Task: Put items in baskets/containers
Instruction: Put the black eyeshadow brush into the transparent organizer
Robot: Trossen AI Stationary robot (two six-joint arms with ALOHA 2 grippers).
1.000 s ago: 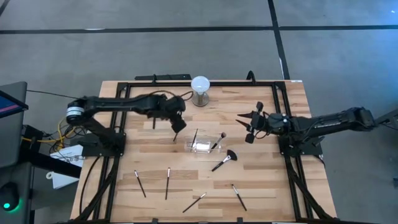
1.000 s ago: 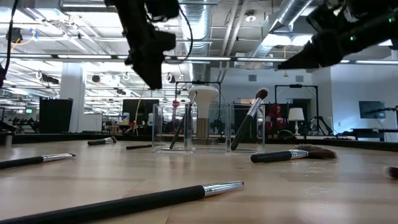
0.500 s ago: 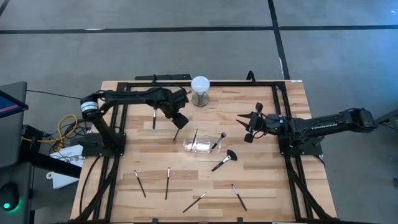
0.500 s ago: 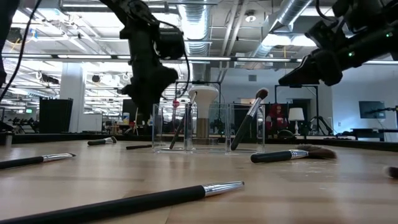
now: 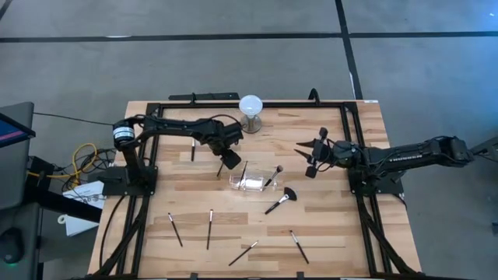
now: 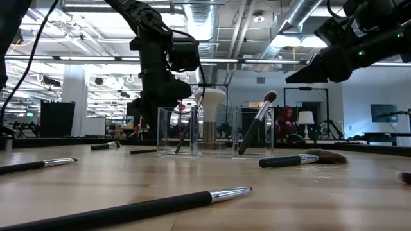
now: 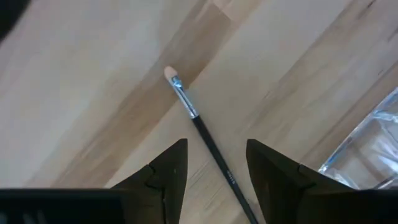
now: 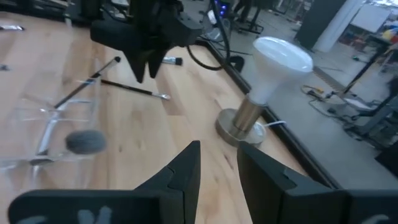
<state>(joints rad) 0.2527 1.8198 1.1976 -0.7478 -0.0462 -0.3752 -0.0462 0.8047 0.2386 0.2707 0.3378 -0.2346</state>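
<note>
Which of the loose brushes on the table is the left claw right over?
The slim brush with the pale tip, beside the clear holder: it lies between the open fingers of the left gripper. The other loose brushes lie farther off.

L arm has folded in: its elbow/shoulder swung from the table's 9 o'clock edge toward centre, and the left gripper (image 5: 230, 161) moved a bit toward 3 o'clock and came down. In low view it dropped from high above to just behind the clear holder (image 6: 215, 132), at holder's 10 o'clock in high view. Jaws parted slightly wider, now straddling a thin brush (image 7: 205, 139) lying on the wood beside the holder.
</note>
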